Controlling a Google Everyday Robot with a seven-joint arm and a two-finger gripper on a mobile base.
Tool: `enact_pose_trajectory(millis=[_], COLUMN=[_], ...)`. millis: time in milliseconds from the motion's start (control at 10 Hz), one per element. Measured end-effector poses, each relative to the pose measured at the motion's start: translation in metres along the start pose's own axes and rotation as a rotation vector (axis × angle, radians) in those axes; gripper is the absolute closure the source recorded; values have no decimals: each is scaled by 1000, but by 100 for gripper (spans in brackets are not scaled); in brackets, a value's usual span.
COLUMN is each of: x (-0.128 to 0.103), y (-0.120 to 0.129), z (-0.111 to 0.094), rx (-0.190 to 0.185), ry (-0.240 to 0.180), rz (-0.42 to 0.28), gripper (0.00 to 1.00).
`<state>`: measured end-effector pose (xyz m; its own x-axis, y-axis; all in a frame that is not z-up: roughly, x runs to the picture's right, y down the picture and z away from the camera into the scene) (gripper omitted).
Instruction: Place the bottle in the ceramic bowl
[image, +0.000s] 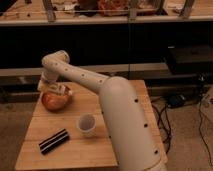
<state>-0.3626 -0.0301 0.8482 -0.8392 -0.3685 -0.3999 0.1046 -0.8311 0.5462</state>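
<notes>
End effector (56, 90) over round glossy orange-brown ceramic bowl (54, 101) — wooden table (75, 145).

Dim, warm, blurry; hand (59, 90) over bowl (54, 101)

Your arm (117, 112) rises thick and white from the lower right, then narrows as it stretches up and left to a bent elbow (56, 61). From there the wrist angles down, so your end effector (43, 86) hangs low at the left side.
</notes>
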Motion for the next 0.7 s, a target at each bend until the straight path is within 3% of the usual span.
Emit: enact_pose_trajectory(millis=[700], x=[0], y=[2], z=[0], rx=[-1], ry=[6], rz=[7], gripper=[43])
